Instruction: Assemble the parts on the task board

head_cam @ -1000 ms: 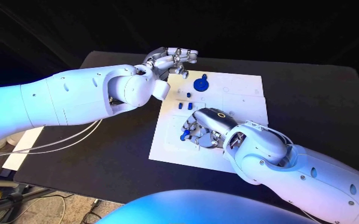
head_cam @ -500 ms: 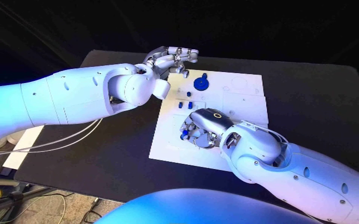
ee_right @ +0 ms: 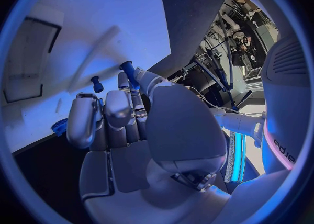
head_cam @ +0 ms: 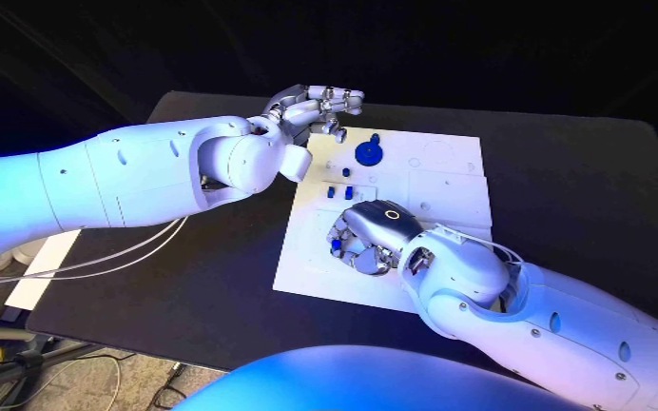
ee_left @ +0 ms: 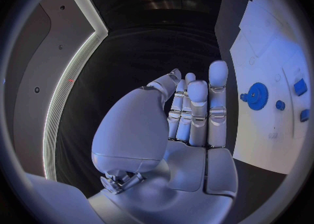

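- Right hand [head_cam: 368, 237] low over near-left part of white rectangular task board [head_cam: 453, 183]; small blue peg-shaped part [ee_right: 129, 72] pinched at fingertips, second small blue peg [ee_right: 97, 84] standing in board just beside it in right wrist view.
- Left hand [head_cam: 313, 108] raised above far-left corner of board, fingers straight and close together, holding nothing.
- Blue toothed gear-like disc [head_cam: 369, 154] lying flat on far half of board, near left hand; same disc seen in left wrist view [ee_left: 259, 96].
- Small blue block parts [head_cam: 348, 190] standing together mid-board, between gear and right hand.
- Step judged: seating of pinched peg into a hole on near side of board; bulk of assembly judged still to do.
- Risk: peg gripped only at its tip, so tilt on entry likely to jam or flick it out of the pinch.
- Risk: target hole hidden under hand in head view; misalignment hard to catch.
- Risk: knuckles close to standing peg; sideways slip could knock it over.
- Risk: board looks unclamped; hard downward push could shift it on black table [head_cam: 205, 268].
- Writing: partial dark lettering on white arm casing in right wrist view, upside down, reads "arpa"; none readable on board.
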`<state>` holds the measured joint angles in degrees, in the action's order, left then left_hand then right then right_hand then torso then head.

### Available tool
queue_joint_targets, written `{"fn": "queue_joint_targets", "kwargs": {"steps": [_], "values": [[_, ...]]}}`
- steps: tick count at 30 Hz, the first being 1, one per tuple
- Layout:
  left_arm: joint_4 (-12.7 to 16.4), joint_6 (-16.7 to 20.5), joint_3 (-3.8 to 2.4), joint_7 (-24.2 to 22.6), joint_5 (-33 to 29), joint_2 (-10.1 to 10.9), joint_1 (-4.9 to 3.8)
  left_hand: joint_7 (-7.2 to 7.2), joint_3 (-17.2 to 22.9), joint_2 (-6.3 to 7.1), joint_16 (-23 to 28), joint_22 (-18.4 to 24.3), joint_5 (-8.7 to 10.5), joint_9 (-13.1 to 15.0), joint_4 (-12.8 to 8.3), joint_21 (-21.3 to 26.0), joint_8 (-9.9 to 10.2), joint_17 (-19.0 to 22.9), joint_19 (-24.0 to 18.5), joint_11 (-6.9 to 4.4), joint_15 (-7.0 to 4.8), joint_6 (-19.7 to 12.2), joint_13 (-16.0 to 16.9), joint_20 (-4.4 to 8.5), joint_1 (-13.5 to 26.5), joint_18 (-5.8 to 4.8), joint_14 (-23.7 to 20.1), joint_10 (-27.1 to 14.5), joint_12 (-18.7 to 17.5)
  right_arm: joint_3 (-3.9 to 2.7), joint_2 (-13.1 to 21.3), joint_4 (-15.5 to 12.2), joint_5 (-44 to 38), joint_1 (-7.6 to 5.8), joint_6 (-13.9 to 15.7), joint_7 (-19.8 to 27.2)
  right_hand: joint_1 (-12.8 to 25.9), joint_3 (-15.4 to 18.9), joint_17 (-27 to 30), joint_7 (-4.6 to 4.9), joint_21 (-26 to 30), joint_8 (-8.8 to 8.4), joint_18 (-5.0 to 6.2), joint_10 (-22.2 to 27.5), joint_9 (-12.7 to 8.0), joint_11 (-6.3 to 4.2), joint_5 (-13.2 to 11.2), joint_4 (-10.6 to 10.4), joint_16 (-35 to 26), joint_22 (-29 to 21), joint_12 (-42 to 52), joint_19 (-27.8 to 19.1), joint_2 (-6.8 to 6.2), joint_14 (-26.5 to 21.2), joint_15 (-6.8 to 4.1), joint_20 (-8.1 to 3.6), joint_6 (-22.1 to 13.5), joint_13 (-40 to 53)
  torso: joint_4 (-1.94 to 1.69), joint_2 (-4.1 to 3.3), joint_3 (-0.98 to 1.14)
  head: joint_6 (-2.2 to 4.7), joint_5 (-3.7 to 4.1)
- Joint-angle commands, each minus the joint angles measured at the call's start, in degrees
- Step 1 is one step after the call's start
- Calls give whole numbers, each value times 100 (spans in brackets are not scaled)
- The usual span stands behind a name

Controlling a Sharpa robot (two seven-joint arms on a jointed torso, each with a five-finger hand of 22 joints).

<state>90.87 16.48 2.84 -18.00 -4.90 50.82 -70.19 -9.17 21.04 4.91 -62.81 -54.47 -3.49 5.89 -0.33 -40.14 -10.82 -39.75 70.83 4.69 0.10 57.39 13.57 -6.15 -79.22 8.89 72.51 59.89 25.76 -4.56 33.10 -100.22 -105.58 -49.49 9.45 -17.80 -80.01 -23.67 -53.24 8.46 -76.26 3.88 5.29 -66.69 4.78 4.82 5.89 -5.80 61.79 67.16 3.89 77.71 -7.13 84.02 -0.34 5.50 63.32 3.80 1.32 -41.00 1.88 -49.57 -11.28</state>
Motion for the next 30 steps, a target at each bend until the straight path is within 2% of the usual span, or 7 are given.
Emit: {"fn": "queue_joint_targets", "kwargs": {"steps": [1, 4, 7, 12, 18, 22, 30], "values": [[10, -119, -4, -8, 18, -6, -3, 2, -23, -69, -29, 5, -35, -8, -18, 18, -28, 5, 1, 5, 14, -29, 6, 5, -7, 62, -10, -54, 39, 21, 10, 12, -158, 21, 14, -125, 114, 142, 216, 56, 201, -26, 38, 668, -101, 111, 21, 9, -185, -288, -31, -182, -128, -24, 104, 70, -454, -32, -2, 5, -5, 2, 10], [10, -122, -4, 15, 18, -5, -3, 0, -26, -70, -25, 13, -34, -9, -17, 30, -30, 16, -2, 7, 15, -33, 7, 4, -5, 64, -15, -61, 45, 26, 33, 2, -162, 21, 282, -76, 90, 332, 959, 101, 682, -31, 178, 1260, -111, 207, 13, 52, -828, -966, -17, -595, -160, -277, 175, 156, -833, -22, 2, 8, -2, 11, 14], [9, -132, -3, 47, 19, -2, -3, -2, -29, -73, -24, 20, -34, -9, -12, 41, -31, 20, -6, 9, 16, -35, 7, 3, 2, 65, -17, -65, 48, 30, 84, -62, -154, 28, 678, 20, 19, 633, 1347, -38, 912, -32, 231, 1532, -104, 253, 2, 41, -1154, -1232, 73, -733, -169, -377, 227, 206, -1101, -1, 3, 2, 5, 25, 21], [8, -151, -2, 64, 40, 10, -2, -6, -43, -77, -21, 36, -30, -11, 5, 66, -34, 29, -14, 15, 22, -44, 8, 0, 27, 67, -24, -81, 57, 12, 322, -382, -77, 59, 1475, 238, -49, 902, 1576, -4, 991, 8, 242, 1203, -72, 163, 2, -43, -1313, -1314, 437, -730, -128, -381, 164, 170, -950, 51, 1, 5, 4, 64, 54], [3, -164, 7, 76, 48, 34, -1, -8, -65, -76, -25, 34, -27, -12, 27, 66, -38, 29, -11, 19, 27, -55, 10, -4, 60, 65, -26, -97, 71, -221, 1007, -978, 557, 60, 1768, 338, -56, 1022, 1715, -43, 1027, 38, 238, 787, -54, 49, -26, -142, -1406, -1334, 681, -702, -76, -349, 75, 103, -659, 21, 30, 37, -13, 102, 132], [8, -174, 17, 80, 49, 45, -1, -8, -65, -76, -25, 34, -27, -12, 27, 66, -38, 29, -11, 19, 27, -55, 10, -4, 60, 65, -26, -97, 71, -390, 1667, -1283, 1513, 1, 1596, 178, -40, 997, 1435, 44, 786, 102, 165, 194, -29, -1, 78, -240, -1138, -992, 884, -473, 5, -192, 22, 46, -371, 54, 68, 67, -34, 185, 320], [30, -186, 27, 67, 50, 87, 3, -7, -72, -75, -20, 52, -27, -12, 30, 93, -41, 41, -20, 19, 28, -57, 12, -6, 65, 70, -32, -101, 78, -484, 2656, -1609, 2011, 29, 1421, -607, 348, 1399, -1192, -244, -551, 216, -217, -1389, -22, -402, 600, -562, 1068, 901, 2457, 551, -148, 344, -288, -257, -124, 1354, 229, 121, -76, 334, 780]]}}
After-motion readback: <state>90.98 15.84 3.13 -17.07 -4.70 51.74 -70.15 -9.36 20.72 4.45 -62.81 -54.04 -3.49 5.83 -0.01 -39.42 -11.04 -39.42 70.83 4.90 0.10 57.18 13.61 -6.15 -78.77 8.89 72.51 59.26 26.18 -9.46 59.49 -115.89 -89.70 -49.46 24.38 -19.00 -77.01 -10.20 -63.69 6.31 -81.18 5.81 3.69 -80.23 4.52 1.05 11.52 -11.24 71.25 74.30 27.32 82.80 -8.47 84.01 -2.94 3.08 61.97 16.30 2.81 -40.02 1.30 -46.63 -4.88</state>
